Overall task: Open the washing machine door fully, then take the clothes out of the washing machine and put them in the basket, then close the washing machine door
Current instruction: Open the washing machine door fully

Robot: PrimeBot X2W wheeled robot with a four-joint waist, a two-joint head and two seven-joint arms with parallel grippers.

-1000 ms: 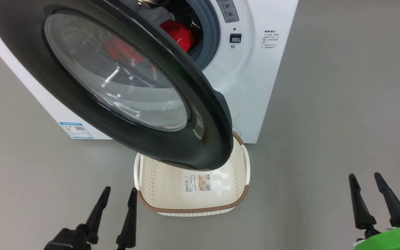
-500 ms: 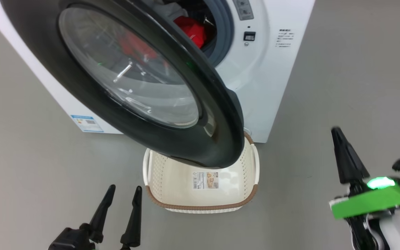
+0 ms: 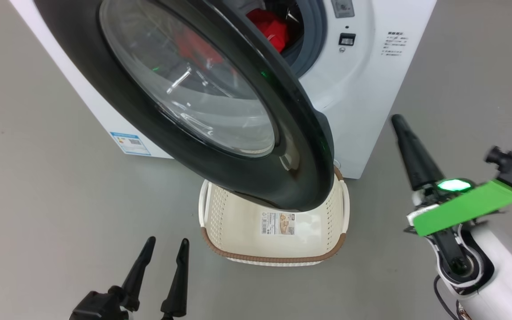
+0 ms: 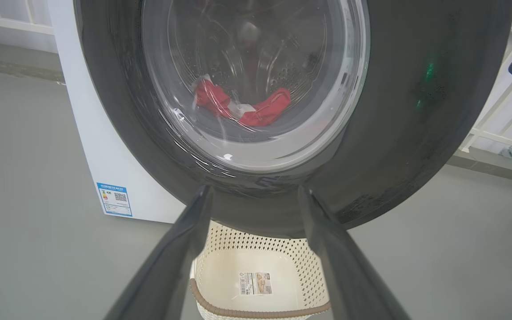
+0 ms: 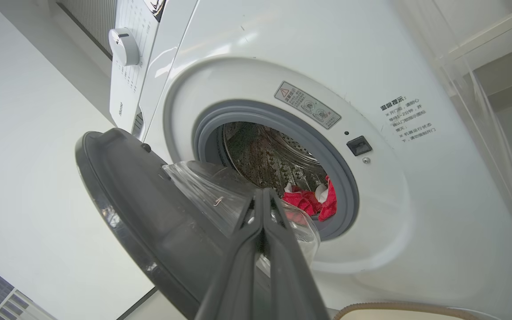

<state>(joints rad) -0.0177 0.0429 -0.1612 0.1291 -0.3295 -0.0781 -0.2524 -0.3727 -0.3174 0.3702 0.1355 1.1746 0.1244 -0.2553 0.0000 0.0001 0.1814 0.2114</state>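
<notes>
1. At the near left you have the left gripper, its fingers apart and holding nothing, well above the floor and pointing towards the door.
2. Next you meet the washing machine door, swung partway out. Its black rim hangs over the far end of the basket.
3. Under that rim the basket stands on the floor just in front of the machine, and you can see the sticker on its bottom.
4. Look past the door's far edge for the clothes, red and lying inside the drum.
5. The washing machine stands white behind them.
6. On the right, your right gripper is raised with its fingers pressed together on nothing, apart from the door.
</notes>
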